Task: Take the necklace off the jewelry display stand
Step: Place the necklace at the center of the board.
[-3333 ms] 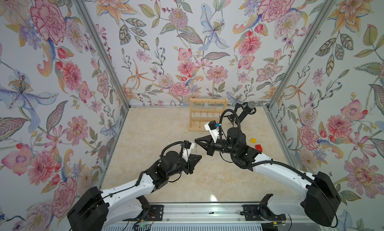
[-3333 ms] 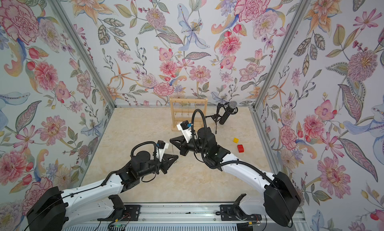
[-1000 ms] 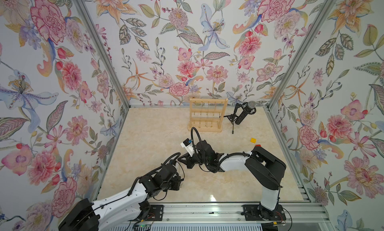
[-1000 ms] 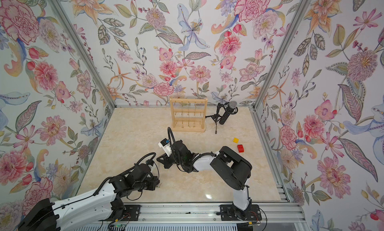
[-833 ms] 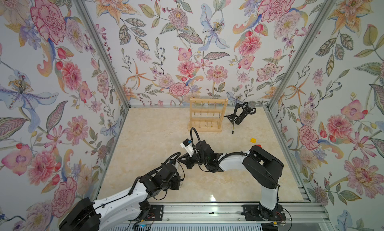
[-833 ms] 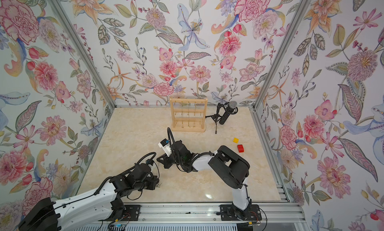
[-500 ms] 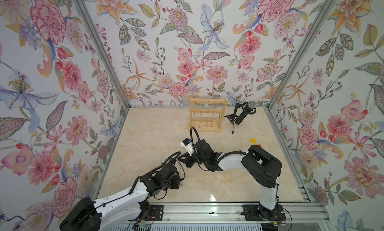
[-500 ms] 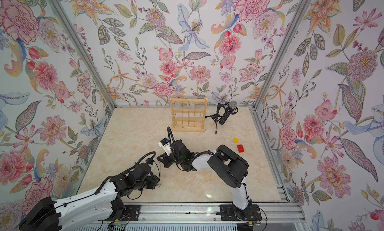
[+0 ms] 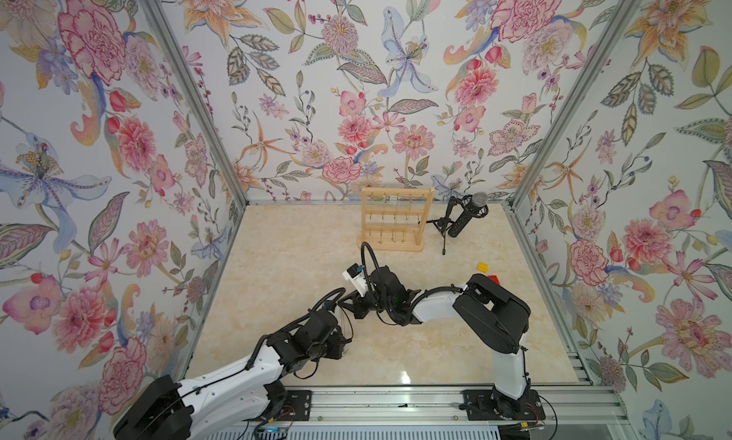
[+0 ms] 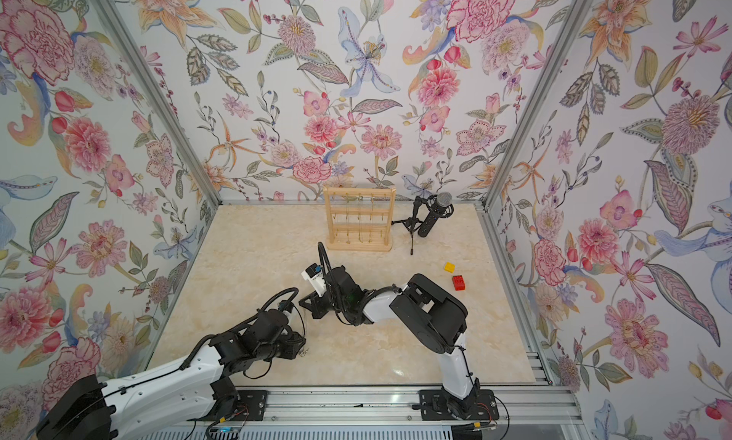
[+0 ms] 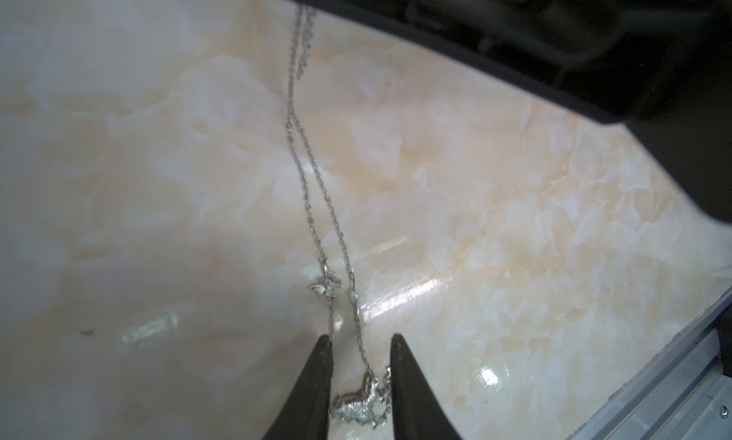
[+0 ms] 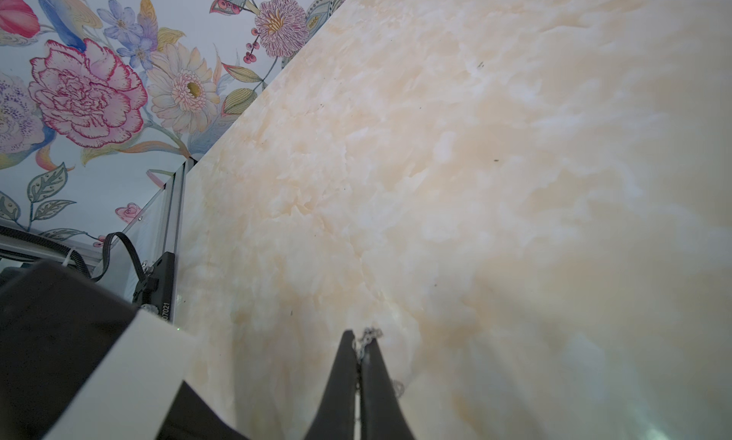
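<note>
The light wooden jewelry display stand [image 9: 392, 220] [image 10: 358, 220] stands at the back of the table, with several thin chains hanging on it. A silver necklace [image 11: 317, 204] is off the stand and stretches between my two grippers, low over the marble tabletop. My right gripper [image 12: 359, 335] [image 9: 344, 301] is shut on one end of the chain [image 12: 370, 334]. My left gripper [image 11: 359, 337] [image 10: 301, 349] is open a little. The necklace's pendant [image 11: 356, 408] lies on the table between its fingers, unclamped.
A black microphone on a tripod [image 9: 463, 220] stands right of the stand. A yellow brick [image 10: 448, 266] and a red brick [image 10: 458, 282] lie at the right, behind the right arm's elbow. Flowered walls close three sides, and a metal rail [image 9: 396, 402] runs along the front.
Since three seconds ago both grippers have come down and toward the front left. In the last second the left jaws have parted and let go of the pendant end; the arms barely moved.
</note>
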Robot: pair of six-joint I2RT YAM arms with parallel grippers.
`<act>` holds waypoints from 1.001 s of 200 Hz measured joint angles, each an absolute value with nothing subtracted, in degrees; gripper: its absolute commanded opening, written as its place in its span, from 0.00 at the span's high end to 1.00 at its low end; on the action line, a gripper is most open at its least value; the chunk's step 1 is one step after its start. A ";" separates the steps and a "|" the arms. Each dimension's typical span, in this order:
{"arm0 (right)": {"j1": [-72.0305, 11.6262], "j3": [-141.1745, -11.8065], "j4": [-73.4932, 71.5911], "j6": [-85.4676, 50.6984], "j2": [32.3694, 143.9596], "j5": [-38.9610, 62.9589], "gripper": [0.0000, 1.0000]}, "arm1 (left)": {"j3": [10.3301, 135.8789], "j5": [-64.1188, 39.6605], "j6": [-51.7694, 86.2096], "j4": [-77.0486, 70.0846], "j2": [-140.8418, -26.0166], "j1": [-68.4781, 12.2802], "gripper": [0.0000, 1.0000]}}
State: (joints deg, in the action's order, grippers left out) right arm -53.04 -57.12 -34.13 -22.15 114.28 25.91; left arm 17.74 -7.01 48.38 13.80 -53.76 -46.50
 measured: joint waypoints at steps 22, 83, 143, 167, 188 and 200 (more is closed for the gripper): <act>-52.86 -57.76 -34.13 -22.15 114.65 26.00 1.00 | 17.89 -7.01 48.36 13.82 -53.87 -46.50 0.80; -52.47 -58.74 -33.67 -22.15 115.96 26.11 1.00 | 17.89 -7.03 48.38 13.76 -55.35 -46.50 0.86; -52.36 -58.94 -33.65 -22.15 117.25 26.11 1.00 | 18.22 -7.01 47.68 13.26 -57.93 -46.50 0.90; -52.36 -58.94 -33.65 -22.15 117.78 26.13 1.00 | 18.79 -7.01 47.29 13.23 -58.85 -46.50 0.93; -52.36 -58.94 -33.58 -22.17 117.89 26.13 1.00 | 19.18 -7.03 47.07 13.28 -59.72 -46.50 0.96; -52.31 -58.94 -33.58 -22.22 117.89 26.11 1.00 | 19.42 -7.03 46.89 13.28 -60.01 -46.50 0.96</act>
